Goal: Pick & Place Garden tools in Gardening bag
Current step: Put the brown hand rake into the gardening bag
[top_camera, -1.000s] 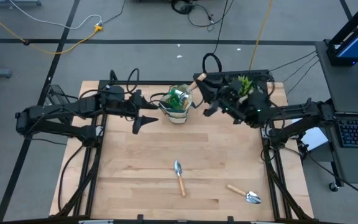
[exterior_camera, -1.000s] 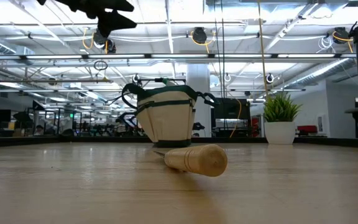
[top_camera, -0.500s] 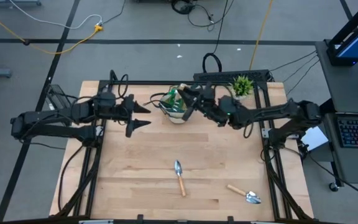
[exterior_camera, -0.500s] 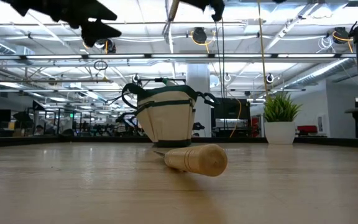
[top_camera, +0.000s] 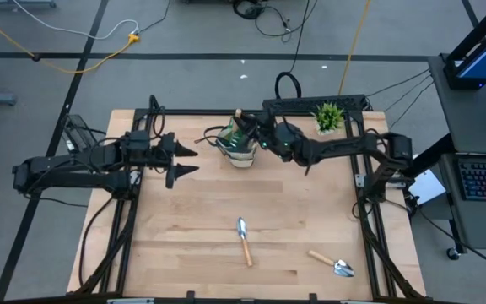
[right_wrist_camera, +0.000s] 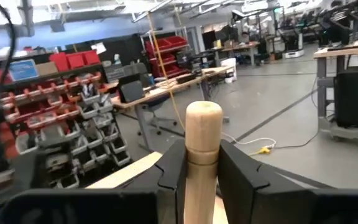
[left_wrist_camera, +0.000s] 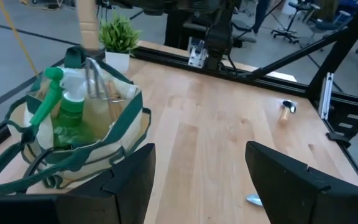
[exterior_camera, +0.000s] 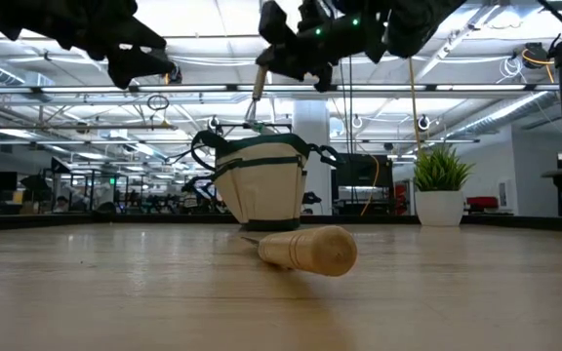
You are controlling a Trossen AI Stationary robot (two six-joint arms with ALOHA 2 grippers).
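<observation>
The beige gardening bag [top_camera: 241, 154] [exterior_camera: 261, 190] with a dark green band stands at the table's far middle, a green spray bottle [left_wrist_camera: 67, 106] inside it. My right gripper [top_camera: 248, 128] [right_wrist_camera: 202, 158] hovers over the bag's mouth, shut on a wooden-handled tool [left_wrist_camera: 87, 28] whose silver metal end [left_wrist_camera: 93, 73] reaches down into the bag. My left gripper [top_camera: 194, 160] [left_wrist_camera: 199, 149] stands open left of the bag, holding nothing. Two wooden-handled trowels lie flat on the table, one [top_camera: 243, 238] near the middle, one [top_camera: 334, 264] at the near right. My right gripper pinches the tool's wooden handle [right_wrist_camera: 202, 163] between its two fingers [right_wrist_camera: 174, 171], a little below the rounded free end [right_wrist_camera: 202, 115]. The fingers come about level from the table's right and lie across the handle. The tool hangs upright, handle up, its metal end inside the bag's mouth.
A small potted green plant [top_camera: 329, 115] [exterior_camera: 440, 187] stands at the far right edge behind my right arm. The bag's dark loop handles [left_wrist_camera: 17, 168] droop around its mouth. Bare wood lies between the bag and the trowels.
My right gripper has swung toward the table's left and come down, carrying the tool from right of the bag to above its mouth; the tool now stands upright with its metal end in the bag. My left gripper has drawn back toward the left edge and sunk, staying open.
</observation>
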